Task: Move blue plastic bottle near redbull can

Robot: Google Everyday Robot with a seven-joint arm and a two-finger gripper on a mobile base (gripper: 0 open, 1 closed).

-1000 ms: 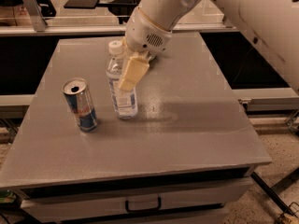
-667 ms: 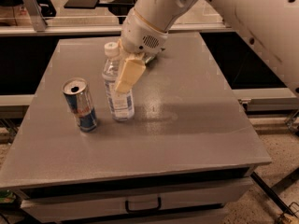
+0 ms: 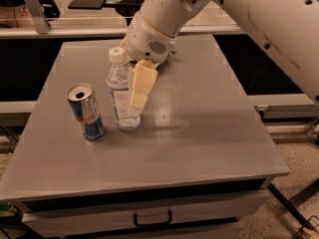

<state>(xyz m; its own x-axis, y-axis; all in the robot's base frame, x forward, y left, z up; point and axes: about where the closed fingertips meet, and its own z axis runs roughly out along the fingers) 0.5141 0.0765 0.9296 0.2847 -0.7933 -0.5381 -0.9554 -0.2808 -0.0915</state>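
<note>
The blue plastic bottle (image 3: 120, 91) is clear with a white cap and stands upright on the grey table (image 3: 199, 113), left of centre. The redbull can (image 3: 86, 112) stands upright just to its left, a small gap apart, with its opened silver top showing. My gripper (image 3: 130, 86) reaches down from the white arm at the upper right and is open beside the bottle. One cream finger (image 3: 140, 84) lies along the bottle's right side; the other finger is hidden behind the bottle.
The table has a drawer with a dark handle (image 3: 152, 218) at its front. A railing and dark floor lie behind the table. The table's front edge runs well below the can and bottle.
The bottle has moved a little to the left, closer to the can. The can has not moved.
</note>
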